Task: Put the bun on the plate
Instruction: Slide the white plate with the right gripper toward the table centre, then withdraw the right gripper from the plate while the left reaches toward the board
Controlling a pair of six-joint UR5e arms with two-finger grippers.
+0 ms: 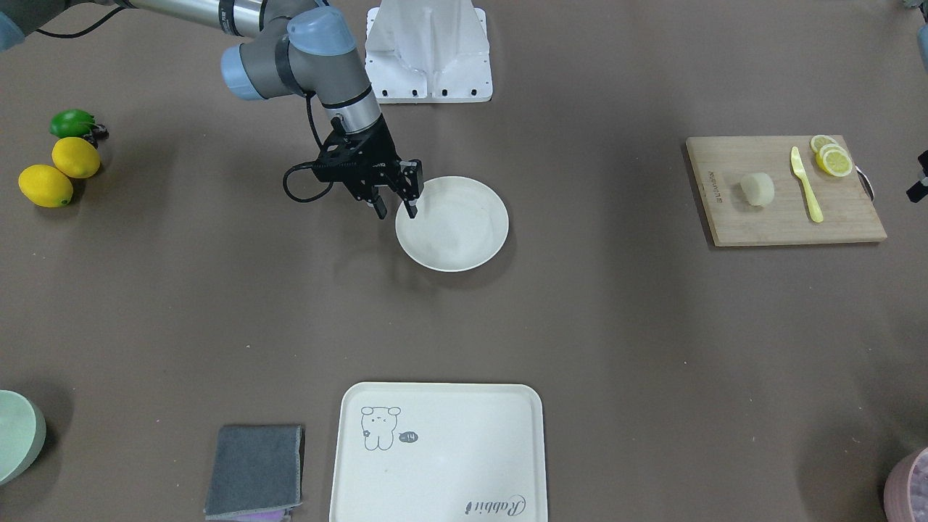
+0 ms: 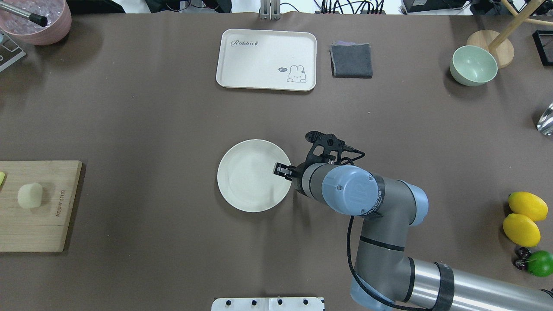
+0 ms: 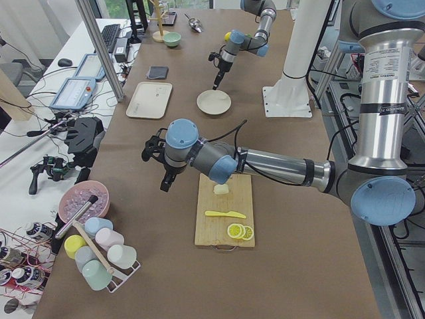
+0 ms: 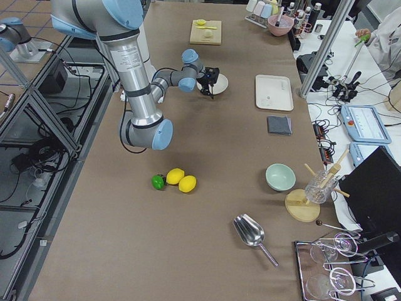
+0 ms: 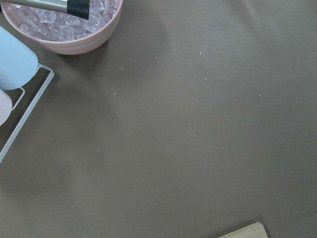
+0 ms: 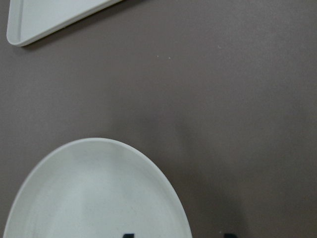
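Right gripper (image 1: 396, 209) spread wide, empty, over the rim of the smooth round cream plate (image 1: 464, 243); matte stubby pale bun (image 1: 757, 189) well apart from it, on a wooden board (image 1: 841, 226).

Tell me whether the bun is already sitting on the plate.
No, the bun lies on the wooden cutting board off to the side, and the plate holds nothing.

We saw a right arm (image 2: 380, 224) of silver tubes and grey joints, each joint closed by a pale blue cap (image 2: 348, 190) with small screws and a raised UR mark. A thin black cable (image 1: 285, 185) looped at the wrist beside its black, angular gripper (image 1: 396, 212) (two slim fingers (image 1: 411, 192)). The left arm (image 3: 265, 163) matched it. The mount (image 1: 428, 72) was white, with dark screws along its edge.
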